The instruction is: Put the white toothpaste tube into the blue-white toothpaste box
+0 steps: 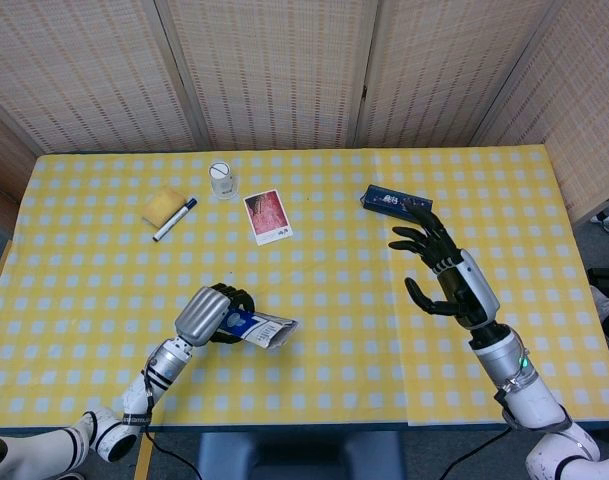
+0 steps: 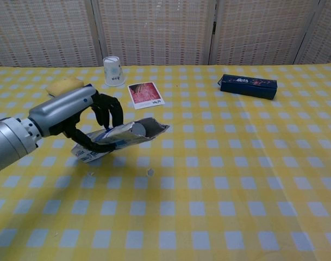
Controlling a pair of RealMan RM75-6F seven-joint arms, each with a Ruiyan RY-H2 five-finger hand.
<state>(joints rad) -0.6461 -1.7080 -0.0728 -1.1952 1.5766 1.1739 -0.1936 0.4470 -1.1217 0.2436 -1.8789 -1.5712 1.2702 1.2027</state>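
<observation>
A bench (image 1: 314, 380) covered in a yellow-and-white checked cloth is set before woven wicker screens (image 1: 284, 70).

Nearest the robot, on its left side, the left hand (image 1: 212, 313) is wrapped around the blue-white toothpaste box (image 1: 256, 329), which is held tipped over, almost lying flat, with its torn open mouth pointed toward the middle of the bench. In the chest view the dark fingers (image 2: 108, 111) are seen curled over the top of the box, and a rounded white shape, seemingly the white toothpaste tube (image 2: 137, 128), is seen just inside the box's mouth. Whether the box touches the cloth cannot be told.

On the robot's right, the right hand (image 1: 446, 280) is raised above the bench with its fingers spread wide and nothing held.

Farther back, just beyond the right hand, a dark blue box (image 1: 396, 203) is laid flat. Near the middle, a picture card (image 1: 267, 217) is lying face up. Behind it, an upturned paper cup (image 1: 222, 181) is placed. To the left, a marker pen (image 1: 174, 218) is laid beside a yellow sponge (image 1: 162, 205).
</observation>
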